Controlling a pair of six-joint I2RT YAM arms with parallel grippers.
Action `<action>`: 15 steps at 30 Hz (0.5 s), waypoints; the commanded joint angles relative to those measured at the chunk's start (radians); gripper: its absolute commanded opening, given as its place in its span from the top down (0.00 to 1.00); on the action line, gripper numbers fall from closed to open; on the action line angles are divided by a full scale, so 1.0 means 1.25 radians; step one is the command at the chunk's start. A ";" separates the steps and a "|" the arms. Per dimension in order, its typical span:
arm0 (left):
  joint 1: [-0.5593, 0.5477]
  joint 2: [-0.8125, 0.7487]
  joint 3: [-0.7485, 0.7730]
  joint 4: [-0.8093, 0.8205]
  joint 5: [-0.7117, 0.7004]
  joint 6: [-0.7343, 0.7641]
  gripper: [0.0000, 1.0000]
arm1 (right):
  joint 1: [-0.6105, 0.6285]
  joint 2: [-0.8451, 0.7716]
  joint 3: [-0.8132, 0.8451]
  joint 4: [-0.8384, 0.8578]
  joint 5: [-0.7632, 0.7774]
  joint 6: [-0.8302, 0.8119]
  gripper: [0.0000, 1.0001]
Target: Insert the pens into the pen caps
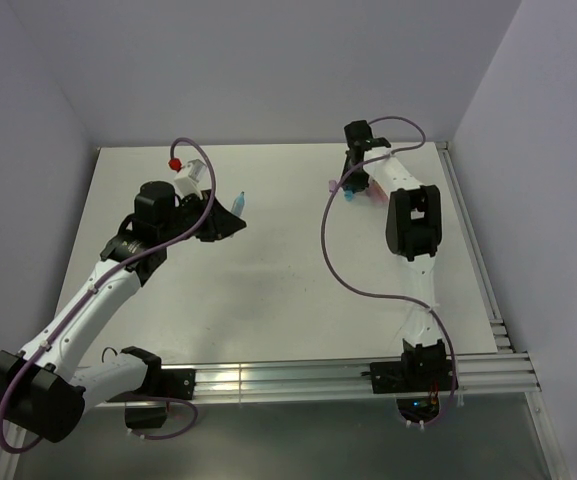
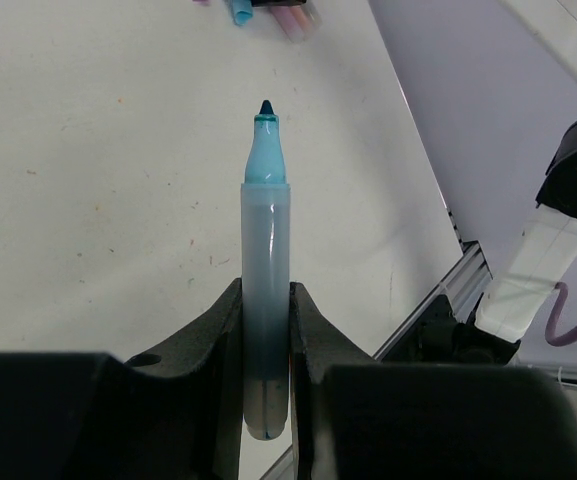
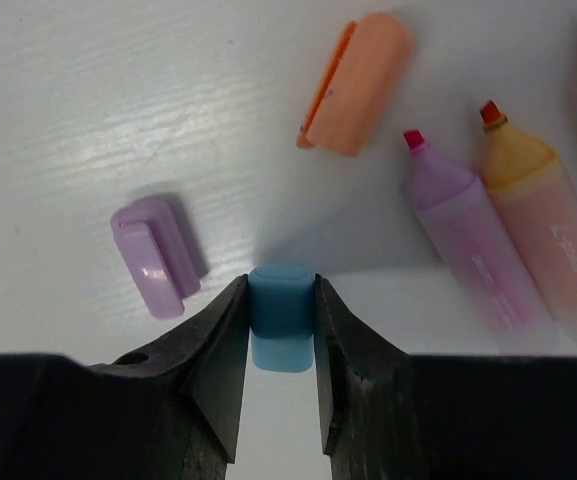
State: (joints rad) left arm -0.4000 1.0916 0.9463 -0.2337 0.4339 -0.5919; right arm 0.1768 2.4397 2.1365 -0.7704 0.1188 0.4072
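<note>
Blue cap pinched at the table's far right, its matching pen held ready by the other arm.

Right gripper (image 3: pixel 280 290) has both jaws pressed on opposite sides of the blue cap (image 3: pixel 281 320), clamped on it; whether the cap has left the table (image 3: pixel 118 100) I cannot tell. Near it lie the purple cap (image 3: pixel 158 255), the orange cap (image 3: pixel 358 85) farther out, and the pink pen (image 3: pixel 473 235) and peach pen (image 3: pixel 538 230) side by side, both uncapped. Left gripper (image 2: pixel 266 295) is clamped on the rear of the blue pen (image 2: pixel 265 230), nib forward, well apart from the cap. As I judge it, the cap should rise straight up, clear of its neighbours. Its open mouth, hidden here, must then face the nib, with both axes lined up before a gentle push so nothing slips.
</note>
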 commanded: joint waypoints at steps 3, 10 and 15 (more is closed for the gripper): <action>0.003 -0.017 -0.006 0.072 0.048 -0.010 1.00 | 0.000 -0.187 -0.088 0.066 0.012 0.017 1.00; -0.008 0.020 -0.043 0.232 0.114 -0.050 1.00 | 0.041 -0.490 -0.376 0.211 -0.031 0.064 1.00; -0.063 0.064 -0.018 0.307 0.078 -0.042 1.00 | 0.126 -0.596 -0.405 0.240 -0.038 0.087 1.00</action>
State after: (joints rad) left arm -0.4370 1.1488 0.9009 0.0166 0.5255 -0.6437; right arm 0.2699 1.7580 1.6451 -0.5560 0.0963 0.4820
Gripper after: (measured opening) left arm 0.229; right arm 0.352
